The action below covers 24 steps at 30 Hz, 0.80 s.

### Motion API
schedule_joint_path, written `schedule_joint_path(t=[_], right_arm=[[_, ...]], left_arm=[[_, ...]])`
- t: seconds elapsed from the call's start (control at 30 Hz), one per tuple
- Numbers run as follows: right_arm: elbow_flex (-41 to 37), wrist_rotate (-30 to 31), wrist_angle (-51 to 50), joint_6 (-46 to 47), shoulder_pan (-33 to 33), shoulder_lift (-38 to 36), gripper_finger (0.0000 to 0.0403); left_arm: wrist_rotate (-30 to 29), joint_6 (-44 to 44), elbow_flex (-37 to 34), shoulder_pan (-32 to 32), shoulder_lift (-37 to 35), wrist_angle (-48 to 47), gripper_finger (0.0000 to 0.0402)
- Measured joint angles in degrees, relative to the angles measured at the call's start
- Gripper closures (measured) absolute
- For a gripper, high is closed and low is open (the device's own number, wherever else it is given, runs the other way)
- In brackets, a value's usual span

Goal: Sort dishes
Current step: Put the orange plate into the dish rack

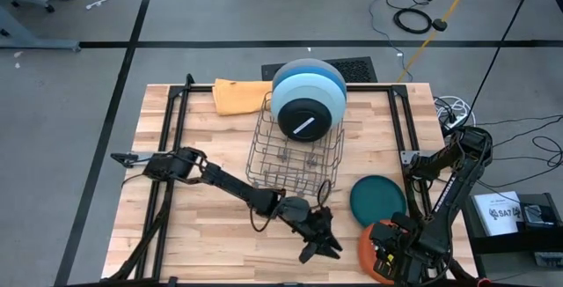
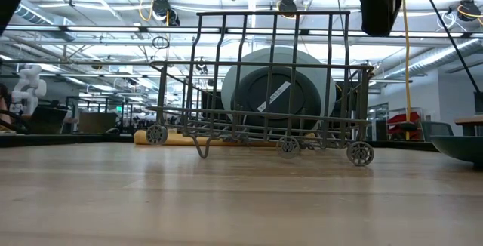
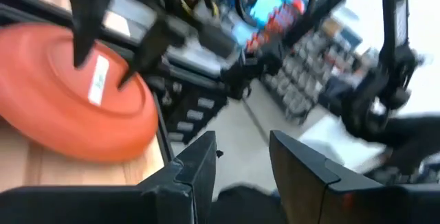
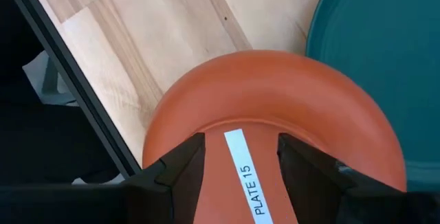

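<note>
An orange plate with a white sticker lies flat at the table's near right corner. My right gripper points down over it, open, with one finger on either side of the sticker. A dark teal plate lies flat just beyond the orange one. A black plate, a grey plate and a blue plate stand on edge in the wire rack. My left gripper reaches level toward the orange plate, open and holding nothing. My right gripper hangs from above over the orange plate's upper face, its fingers straddling the sticker. I cannot tell whether the fingertips touch the plate. The plate lies on the table.
An orange cloth lies behind the rack at the far side. Black frame rails run along the table's left and right sides. Bare wood lies at the near left. The right arm's base stands at the right edge.
</note>
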Motion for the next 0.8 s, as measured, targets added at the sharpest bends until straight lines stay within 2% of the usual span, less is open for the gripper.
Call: schedule_joint_path(t=[0.13,0.3,0.4,0.47,0.63,0.8], right_arm=[[0.00,0.01,-0.21,-1.42,-0.75,0.00,0.0225],[0.00,0.76,-0.17,-2.62,-1.25,-0.02,0.0225],[0.00,0.72,-0.17,-3.80,-1.25,-0.02,0.0225],[0.00,0.72,-0.21,-3.87,-1.25,-0.02,0.0225],[0.00,0.53,-0.09,-3.90,-1.25,-0.04,0.0225],[0.04,-3.19,0.12,-4.87,-1.23,-0.04,0.0225]], left_arm=[[0.25,-7.71,0.02,1.04,2.75,8.39,0.0265],[-0.54,-15.47,0.56,1.23,6.75,9.89,0.0265],[0.48,-18.51,4.58,1.08,10.24,9.97,0.0265],[2.53,-19.78,8.93,1.04,12.52,8.45,0.0265],[5.93,-19.78,18.20,0.79,17.01,-3.28,0.0265],[5.86,-19.87,20.04,0.86,17.35,-6.08,0.0265]])
